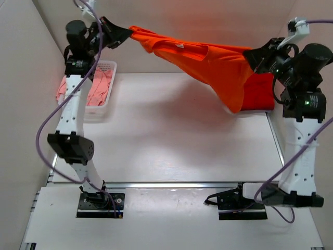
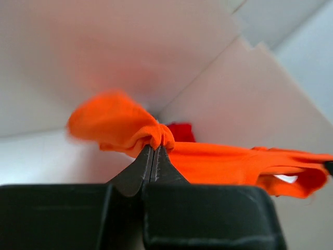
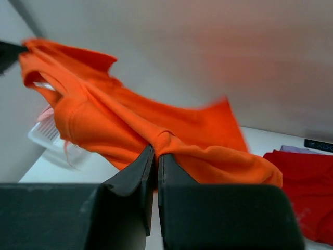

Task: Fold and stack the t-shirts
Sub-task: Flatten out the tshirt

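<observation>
Pink t-shirt (image 1: 99, 86) in mesh basket (image 1: 99, 111) (orange t-shirt (image 1: 218, 67) held aloft).

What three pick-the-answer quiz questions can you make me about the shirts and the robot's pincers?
1. Where is the pink shirt?
A) in the white basket
B) on the floor
C) hanging in the air

2. How many pincers hold the orange shirt?
A) none
B) one
C) two

3. How is the orange shirt?
A) folded flat
B) held up and stretched out
C) stuffed in the basket

Answers:
1 A, pink cloth lies inside the basket at the left.
2 C, the left pincer and the right pincer each pinch orange cloth.
3 B, it hangs between the arms above the table.
</observation>
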Robot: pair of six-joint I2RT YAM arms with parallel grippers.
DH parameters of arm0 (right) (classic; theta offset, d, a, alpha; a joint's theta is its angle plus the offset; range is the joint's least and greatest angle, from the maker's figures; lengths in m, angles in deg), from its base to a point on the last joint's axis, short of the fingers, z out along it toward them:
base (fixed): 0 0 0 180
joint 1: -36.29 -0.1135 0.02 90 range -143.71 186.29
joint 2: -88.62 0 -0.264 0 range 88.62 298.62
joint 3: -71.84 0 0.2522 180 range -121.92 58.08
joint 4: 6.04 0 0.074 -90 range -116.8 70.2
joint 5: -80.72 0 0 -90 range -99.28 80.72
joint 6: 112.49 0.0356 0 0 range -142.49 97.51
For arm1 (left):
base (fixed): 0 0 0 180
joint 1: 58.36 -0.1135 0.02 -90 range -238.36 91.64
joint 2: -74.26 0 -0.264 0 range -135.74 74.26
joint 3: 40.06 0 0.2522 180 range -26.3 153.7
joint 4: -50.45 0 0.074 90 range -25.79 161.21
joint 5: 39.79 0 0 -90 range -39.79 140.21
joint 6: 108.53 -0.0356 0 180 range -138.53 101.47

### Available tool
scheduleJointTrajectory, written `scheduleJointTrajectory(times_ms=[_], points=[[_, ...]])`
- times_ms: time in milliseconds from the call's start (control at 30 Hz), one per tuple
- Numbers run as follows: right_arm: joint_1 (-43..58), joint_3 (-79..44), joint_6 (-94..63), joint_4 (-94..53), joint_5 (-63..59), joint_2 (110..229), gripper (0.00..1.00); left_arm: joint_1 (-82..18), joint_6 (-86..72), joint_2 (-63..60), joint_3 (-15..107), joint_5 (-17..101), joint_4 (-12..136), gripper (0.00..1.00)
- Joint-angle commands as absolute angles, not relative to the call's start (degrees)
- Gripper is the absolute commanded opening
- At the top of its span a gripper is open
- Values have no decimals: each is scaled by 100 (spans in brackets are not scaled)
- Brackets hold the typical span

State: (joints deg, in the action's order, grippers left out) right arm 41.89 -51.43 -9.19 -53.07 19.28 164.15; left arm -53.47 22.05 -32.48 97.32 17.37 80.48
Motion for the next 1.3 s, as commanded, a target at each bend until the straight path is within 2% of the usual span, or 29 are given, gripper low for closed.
scheduleJointTrajectory(times_ms=[0, 133, 267, 367, 400, 433, 467, 500, 533, 567, 633, 700, 800, 933, 1067, 1133, 1267], points=[[3928, -4374, -1071, -5277, 1534, 16290, 0, -5564, 2147, -2761, 9046, 1769, 7450, 0], [2754, -2459, -923, -4732, 789, 15632, 0, -5537, 2181, -2751, 7648, 1733, 6994, 0], [1094, -909, -553, -4257, 154, 15375, 0, -5677, 2006, -3111, 7109, 2040, 7080, 0], [-286, 101, -202, -3705, -391, 15804, 0, -5827, 2040, -3559, 6977, 2269, 7194, 0], [-744, 234, -88, -3598, -426, 15884, 0, -6062, 2067, -3569, 6890, 2322, 7151, 5], [-948, 384, -17, -3353, -305, 16163, 1, -6117, 2137, -3630, 6785, 2305, 7011, 22], [-1290, 411, -8, -3246, -252, 16305, 0, -6239, 2146, -3631, 6731, 2322, 6949, 30], [-1615, 490, 62, -3063, -216, 16585, 0, -6301, 2198, -3604, 6696, 2279, 6931, 44], [-1766, 456, 45, -2861, -51, 16866, 0, -6345, 2199, -3596, 6696, 2217, 6948, 52], [-2194, 395, 45, -2519, 299, 17339, 0, -6424, 2129, -3430, 6643, 2147, 6931, 65], [-2303, 88, -43, -2384, 784, 17790, 8, -6460, 2067, -3105, 6529, 2015, 6948, 67], [-2417, -149, -270, -2532, 900, 18028, 34, -6469, 2015, -2842, 6275, 1884, 6957, 67], [-2322, -248, -473, -2621, 813, 18039, 37, -6451, 1909, -2130, 5504, 1655, 7071, 67], [-1629, 278, -298, -2613, 322, 17329, 37, -5951, 1550, -595, 3528, 1898, 7220, 65], [40, 1077, -157, -2630, 311, 16581, 40, -4967, 1311, 577, 1952, 2505, 7441, 67], [1083, 1281, -332, -2508, 469, 16465, 45, -4581, 1381, 737, 1110, 2708, 7283, 66], [2282, 1116, -771, -2603, 794, 16876, 41, -4272, 1364, 265, 544, 2945, 7064, 63]])
